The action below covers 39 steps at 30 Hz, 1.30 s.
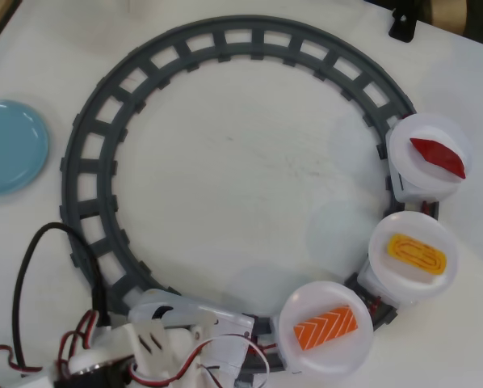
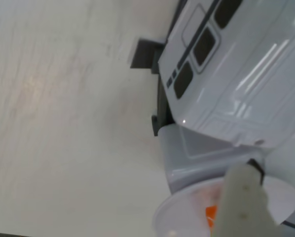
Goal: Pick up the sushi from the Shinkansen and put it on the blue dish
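Observation:
The orange sushi (image 1: 328,325) with white chevron stripes lies on a round white plate (image 1: 302,356) at the bottom of the grey ring track (image 1: 225,39). The white Shinkansen (image 2: 236,74) with black windows fills the upper right of the wrist view. In the overhead view my arm hides most of it. My gripper (image 1: 240,343) hovers just left of the sushi plate and looks open and empty. One white finger (image 2: 243,197) shows in the wrist view, partly covering the sushi (image 2: 210,213). The light blue dish (image 1: 7,145) lies at the far left, outside the track.
Two more white plates ride on the track's right side, one with a yellow egg piece (image 1: 417,253) and one with a dark red pointed piece (image 1: 438,156). Black and red cables (image 1: 23,275) trail by the arm at the bottom left. A black clamp (image 1: 403,24) sits at the top edge.

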Motion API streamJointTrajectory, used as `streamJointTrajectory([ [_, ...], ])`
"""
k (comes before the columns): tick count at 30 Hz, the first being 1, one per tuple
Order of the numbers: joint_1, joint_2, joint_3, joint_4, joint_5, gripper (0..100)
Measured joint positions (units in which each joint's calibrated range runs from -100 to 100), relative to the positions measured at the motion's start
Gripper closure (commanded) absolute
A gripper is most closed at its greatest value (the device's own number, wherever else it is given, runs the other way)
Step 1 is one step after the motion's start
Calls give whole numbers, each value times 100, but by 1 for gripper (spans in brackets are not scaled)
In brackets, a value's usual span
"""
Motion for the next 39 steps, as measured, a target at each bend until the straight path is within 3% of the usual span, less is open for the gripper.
streamJointTrajectory([
  [12, 433, 650, -18, -1050, 21, 76],
  [15, 433, 650, -18, -1084, 21, 72],
  [39, 433, 987, -18, -1378, -171, 72],
])
